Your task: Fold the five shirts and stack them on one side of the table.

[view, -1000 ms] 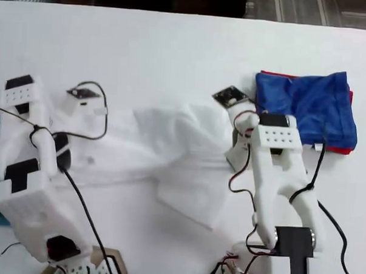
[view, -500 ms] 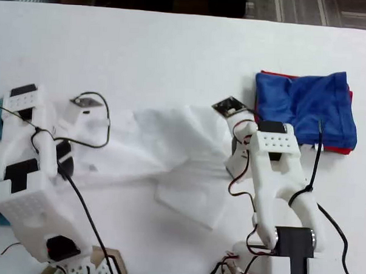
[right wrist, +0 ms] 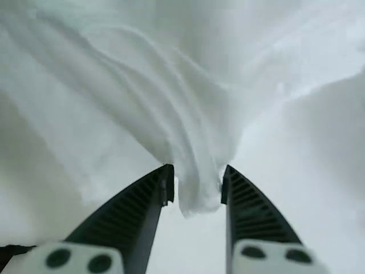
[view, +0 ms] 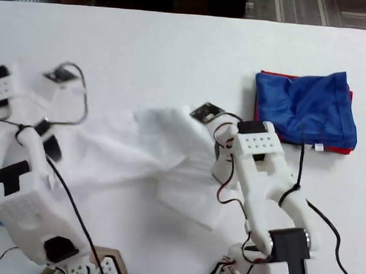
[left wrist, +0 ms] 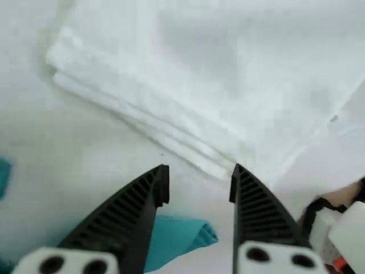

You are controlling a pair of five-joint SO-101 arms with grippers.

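The right gripper (right wrist: 197, 184) is clamped on a bunched ridge of the white shirt (right wrist: 171, 85), a pinch the right wrist view shows clearly and the high view hides under the arm. The left gripper (left wrist: 199, 182) has its fingers apart with nothing between them, above the table (view: 175, 45) just beside the shirt's folded edge. Below it lies a teal cloth (left wrist: 177, 237). In the high view the white shirt lies at centre frame. At upper right a folded blue shirt (view: 306, 106) rests on a red one (view: 340, 149). Its small white tag (view: 319, 147) is too small to read.

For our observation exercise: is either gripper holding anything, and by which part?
The right gripper grips the white shirt by a bunched fold of its fabric. The left gripper hangs open over the shirt's layered edge, holding nothing.
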